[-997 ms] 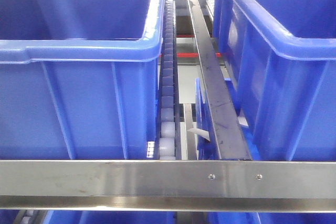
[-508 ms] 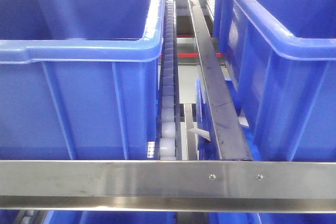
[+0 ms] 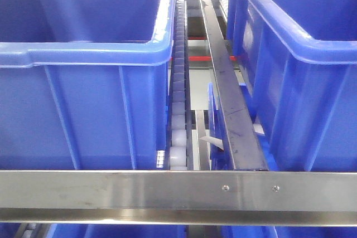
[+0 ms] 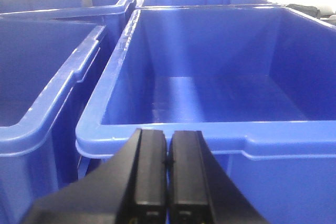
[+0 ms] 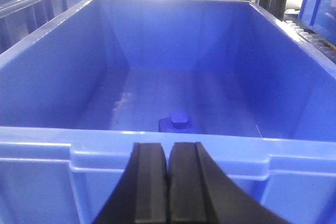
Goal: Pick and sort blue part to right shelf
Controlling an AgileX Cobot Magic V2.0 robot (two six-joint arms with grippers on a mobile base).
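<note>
At nine o'clock I see a ribbed blue bin (image 3: 83,98), then a pale roller track (image 3: 177,121), a steel front bar (image 3: 167,193) across six o'clock. My left tool (image 4: 167,166) is pressed shut, empty. The blue part (image 5: 177,122), blocky, lies in the right shelf bin (image 5: 173,153) beyond my shut, empty right tool (image 5: 168,174).

You find no readable text, label, brand or number here: the blue bins (image 3: 83,82) and the steel front bar (image 3: 167,190) carry no legible markings in any view.
</note>
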